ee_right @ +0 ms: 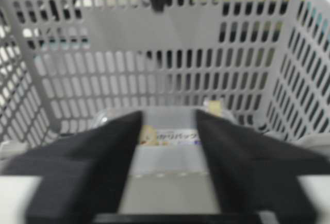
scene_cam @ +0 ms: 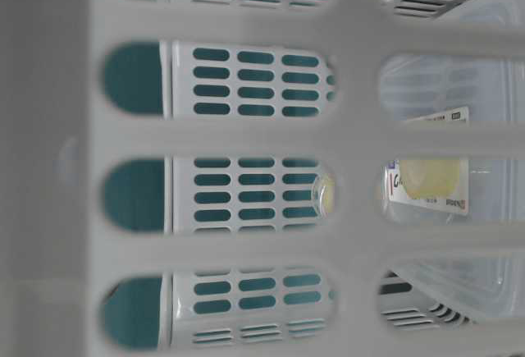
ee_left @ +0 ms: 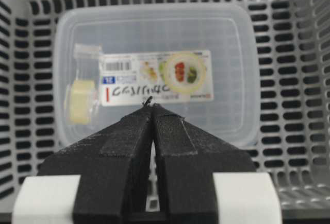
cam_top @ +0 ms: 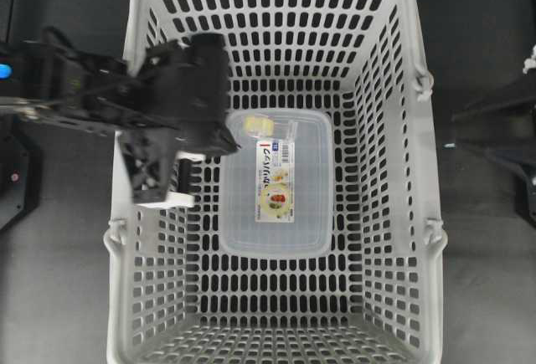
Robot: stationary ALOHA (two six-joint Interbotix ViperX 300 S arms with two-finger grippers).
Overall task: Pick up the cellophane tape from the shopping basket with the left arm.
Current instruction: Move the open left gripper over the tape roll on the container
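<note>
The left arm [cam_top: 84,96] reaches in from the left, its left gripper [ee_left: 152,108] angled downward with jaws pressed together and empty, while the right gripper [ee_right: 169,131] holds its jaws apart, gripping nothing.

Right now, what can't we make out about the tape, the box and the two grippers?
- Small pale-yellow tape roll in clear packet: whether it lies on or inside the large clear rectangular box; table-level view cut by blurred light-grey slotted basket wall.
- Black lattice left gripper: shut; overhead, its tips are lost against the black arm.
- Right gripper: fingers apart, blurred, tips unclear; overhead, cut off at the right edge.
</note>
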